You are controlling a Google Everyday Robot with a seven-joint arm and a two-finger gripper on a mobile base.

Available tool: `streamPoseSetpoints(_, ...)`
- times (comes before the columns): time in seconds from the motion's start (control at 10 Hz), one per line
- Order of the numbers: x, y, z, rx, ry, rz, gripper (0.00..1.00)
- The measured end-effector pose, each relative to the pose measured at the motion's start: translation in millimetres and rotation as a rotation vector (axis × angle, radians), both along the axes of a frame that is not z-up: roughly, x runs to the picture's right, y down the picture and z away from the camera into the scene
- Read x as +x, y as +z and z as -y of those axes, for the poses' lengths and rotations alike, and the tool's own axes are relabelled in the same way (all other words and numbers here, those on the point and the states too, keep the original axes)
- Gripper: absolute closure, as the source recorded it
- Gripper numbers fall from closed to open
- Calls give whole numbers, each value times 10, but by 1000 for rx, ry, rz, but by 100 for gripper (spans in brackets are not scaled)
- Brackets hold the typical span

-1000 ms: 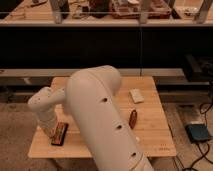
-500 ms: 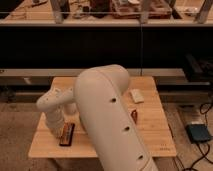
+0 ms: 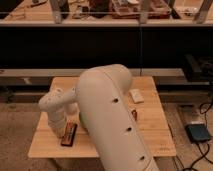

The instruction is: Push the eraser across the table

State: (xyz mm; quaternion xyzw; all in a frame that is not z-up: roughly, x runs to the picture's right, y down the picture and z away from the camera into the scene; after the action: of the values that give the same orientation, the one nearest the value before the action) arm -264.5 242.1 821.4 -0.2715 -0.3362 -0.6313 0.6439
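The eraser (image 3: 69, 135), a flat black block with a brownish-orange strip, lies on the light wooden table (image 3: 46, 143) near its front left. My gripper (image 3: 61, 128) hangs from the white wrist (image 3: 54, 106) and is down at the table, touching or just left of the eraser. The big white arm (image 3: 111, 112) crosses the middle of the view and hides the table's centre.
A pale white block (image 3: 136, 96) lies at the table's far right. A slim reddish-brown item (image 3: 134, 114) lies beside the arm. A dark shelf with cluttered trays (image 3: 125, 7) runs behind the table. A blue-grey box (image 3: 198, 133) sits on the floor to the right.
The gripper and wrist have moved right, and the eraser has slid right along the table's front with them. The arm has swung right too.
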Motion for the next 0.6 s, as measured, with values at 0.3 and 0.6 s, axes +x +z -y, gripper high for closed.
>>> streamPoseSetpoints(0.3, 588, -80, 40, 9, 44, -98, 100)
streamPoseSetpoints(0.6, 1201, -220, 113, 10, 94, -182, 100)
